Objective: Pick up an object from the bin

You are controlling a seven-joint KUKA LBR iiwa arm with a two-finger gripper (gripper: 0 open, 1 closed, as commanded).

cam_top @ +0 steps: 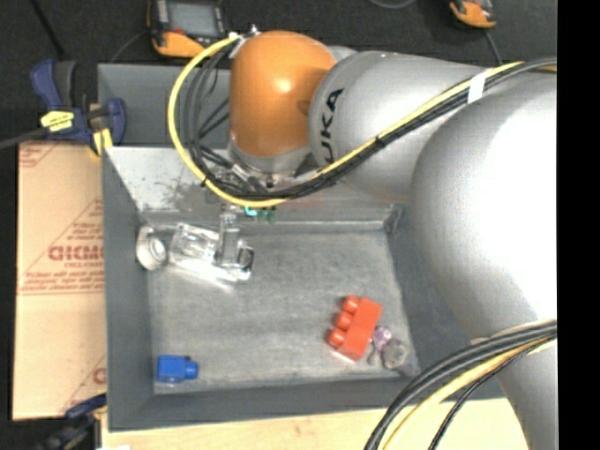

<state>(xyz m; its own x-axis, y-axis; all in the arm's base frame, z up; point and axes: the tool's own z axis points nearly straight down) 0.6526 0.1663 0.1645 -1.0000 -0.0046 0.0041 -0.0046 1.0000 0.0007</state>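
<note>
My gripper (pixel 234 247) reaches down under the orange wrist cover into the bin's upper left part. Its metal fingers stand right over a clear plastic piece (pixel 192 251) lying on the bin floor. Just left of that piece lies a small clear round cup (pixel 151 249). Whether the fingers touch or enclose the clear piece is not visible.
An orange toy brick (pixel 354 327) lies at the lower right, with a small purple and grey thing (pixel 387 347) beside it. A blue block (pixel 174 369) sits in the lower left corner. The arm covers the bin's upper right.
</note>
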